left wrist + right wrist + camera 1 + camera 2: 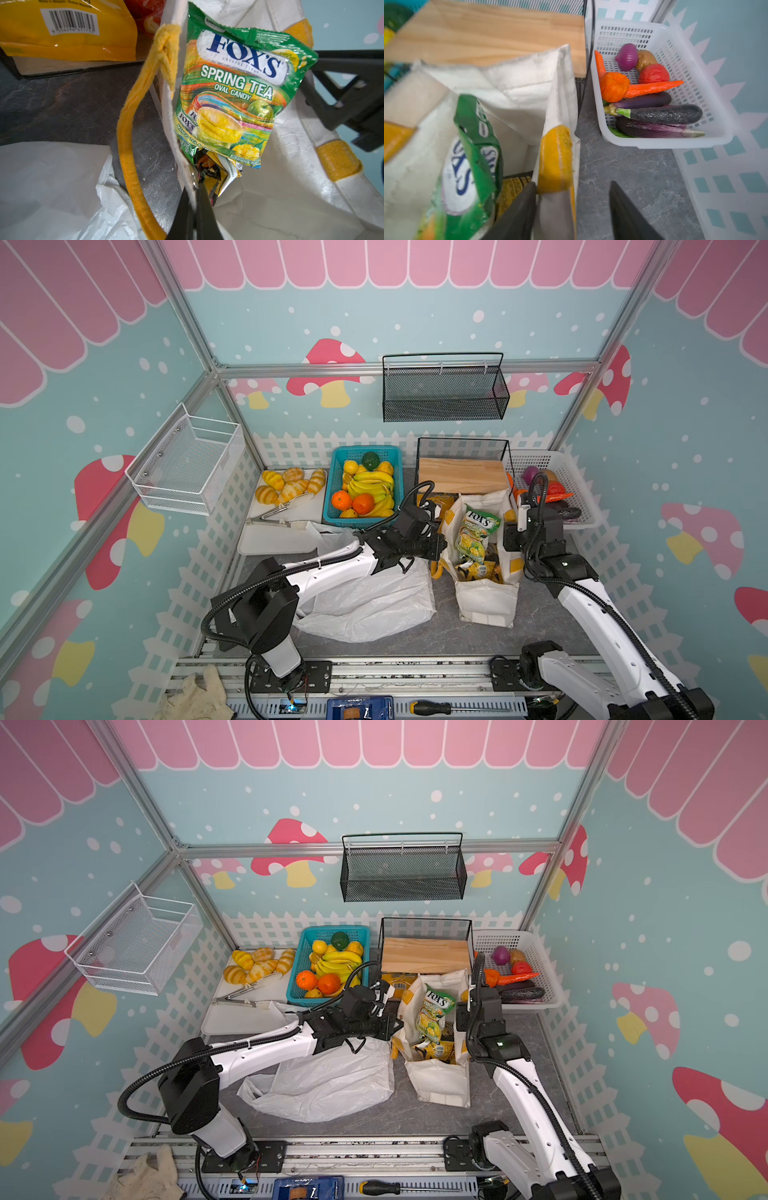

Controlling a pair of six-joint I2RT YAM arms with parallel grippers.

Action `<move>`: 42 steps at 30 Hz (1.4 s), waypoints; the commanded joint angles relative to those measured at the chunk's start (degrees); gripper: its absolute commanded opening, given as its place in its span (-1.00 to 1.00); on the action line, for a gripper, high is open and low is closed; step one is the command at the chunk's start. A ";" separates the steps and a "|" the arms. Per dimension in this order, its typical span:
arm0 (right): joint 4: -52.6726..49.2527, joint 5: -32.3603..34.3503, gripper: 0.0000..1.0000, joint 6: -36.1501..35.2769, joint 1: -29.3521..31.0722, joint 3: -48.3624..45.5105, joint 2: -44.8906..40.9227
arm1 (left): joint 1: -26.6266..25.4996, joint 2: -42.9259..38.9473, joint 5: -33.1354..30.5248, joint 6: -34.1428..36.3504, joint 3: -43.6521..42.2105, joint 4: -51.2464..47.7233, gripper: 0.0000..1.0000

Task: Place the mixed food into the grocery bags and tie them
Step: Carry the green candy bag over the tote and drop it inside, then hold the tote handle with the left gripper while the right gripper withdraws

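A cream canvas tote (486, 601) (440, 1081) with mustard handles (128, 149) stands open on the dark table. A green Fox's candy packet (478, 531) (239, 89) (471, 166) leans inside it, above a yellow-and-black packet (473, 570) (209, 174). My left gripper (442, 545) (195, 193) is shut on the tote's left wall. My right gripper (510, 537) (573, 191) is open astride the right wall, one finger inside and one outside. A white plastic bag (374, 601) (52, 187) lies crumpled under the left arm. Oranges (353, 502) and bananas (372, 485) fill the teal basket (365, 449).
A yellow packet with a barcode (68, 41) lies behind the tote, beside a wooden board (461, 475) in a black wire rack. At the right is a white basket (664, 143) of vegetables. At the left, a white tray (270, 543) carries bread rolls and tongs.
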 commanded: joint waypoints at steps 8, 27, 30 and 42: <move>0.55 -2.94 -1.00 -1.80 -4.57 3.11 -4.16 | -0.97 -9.19 8.90 -1.31 -1.64 10.47 -1.00; 6.45 -23.48 -1.00 -3.82 -4.21 3.85 4.72 | -2.94 -5.79 3.13 -2.65 -2.57 5.60 -1.00; 5.12 -21.64 -1.00 -4.89 -4.24 3.79 3.02 | -0.74 -6.13 3.39 -5.06 -3.55 6.26 -1.00; 4.94 -19.39 -1.00 -3.71 -4.22 2.06 2.68 | 0.63 -4.45 1.92 -2.49 -2.14 3.06 -0.88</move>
